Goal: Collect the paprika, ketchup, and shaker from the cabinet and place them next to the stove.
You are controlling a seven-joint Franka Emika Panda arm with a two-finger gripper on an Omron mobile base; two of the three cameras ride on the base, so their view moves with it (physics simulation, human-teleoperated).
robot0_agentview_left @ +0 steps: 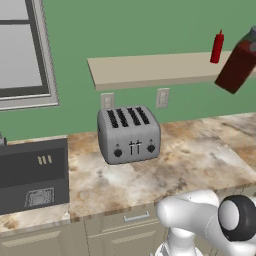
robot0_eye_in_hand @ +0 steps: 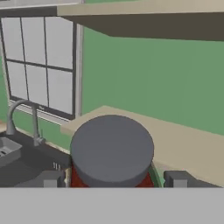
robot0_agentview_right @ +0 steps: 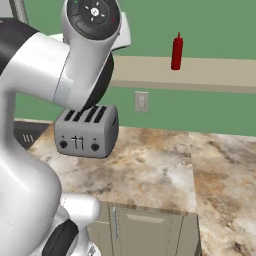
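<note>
One ketchup [robot0_agentview_left: 217, 47], one paprika [robot0_agentview_left: 237, 65], one toaster [robot0_agentview_left: 129, 134].

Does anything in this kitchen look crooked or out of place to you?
Yes: the paprika jar hangs tilted in the air at the right end of the cabinet, not standing on it. In the hand view the claw sits at its sides, apparently holding it. The ketchup stands upright.

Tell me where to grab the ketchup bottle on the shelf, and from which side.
Grip the ketchup bottle around its straight body, below the pointed nozzle, coming in level from the front of the shelf. It stands upright and slim with the wall behind, so the fingers close on its sides. The gripper holds the jar, so probably free it first.
</note>
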